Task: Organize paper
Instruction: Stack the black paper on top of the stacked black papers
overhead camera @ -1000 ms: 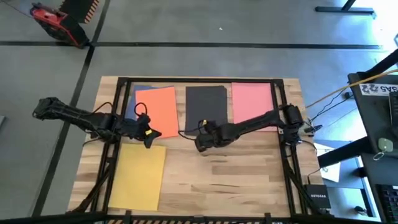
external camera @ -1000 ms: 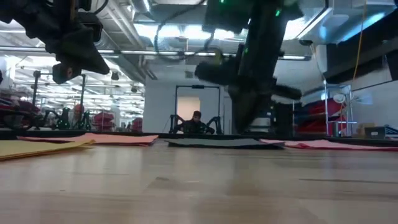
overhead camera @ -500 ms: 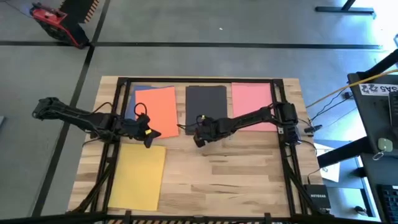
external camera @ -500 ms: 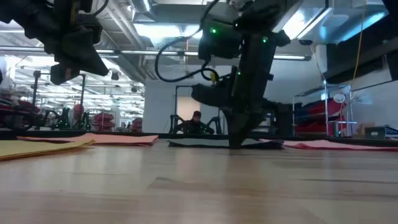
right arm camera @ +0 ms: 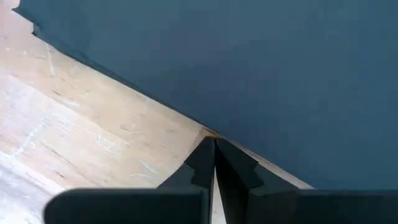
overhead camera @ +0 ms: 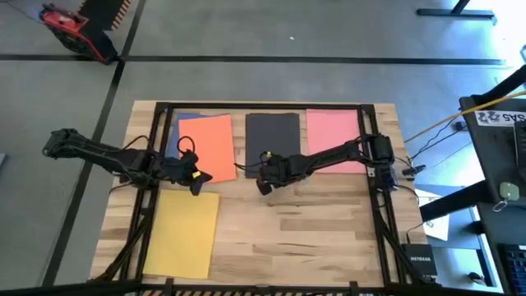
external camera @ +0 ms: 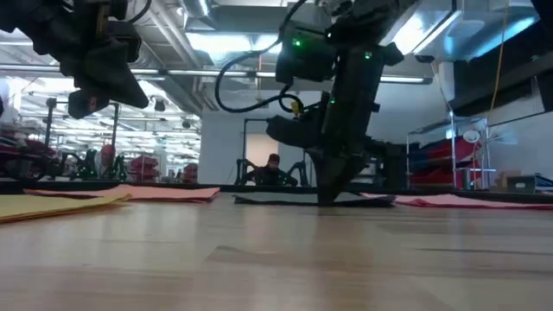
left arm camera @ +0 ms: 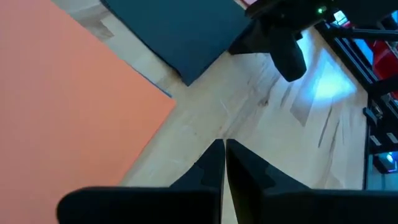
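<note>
Right gripper (overhead camera: 263, 186) is down at the near edge of the black sheet (overhead camera: 272, 141), fingers (right arm camera: 205, 163) pressed together, tips meeting the table right at that edge; whether paper is caught between them can't be told. Left gripper (overhead camera: 197, 185) hangs above the table near the orange sheet's (overhead camera: 208, 148) near right corner, fingers (left arm camera: 214, 167) closed together, nothing in them.

Table (overhead camera: 312, 238): light wood butcher-block w/ a black frame round it, on a grey floor. Near half right of centre is bare wood. Paper: yellow sheet (overhead camera: 182, 233) at near left; along the far edge, left to right, a blue sheet (overhead camera: 173, 131) mostly under the orange one, then black at centre, then pink (overhead camera: 333, 136) toward the far right corner.

Room, low view: big workshop, exposed ceiling w/ bright lights (external camera: 242, 39), a person (external camera: 271, 170) seated far back at centre, red gear on both sides.
</note>
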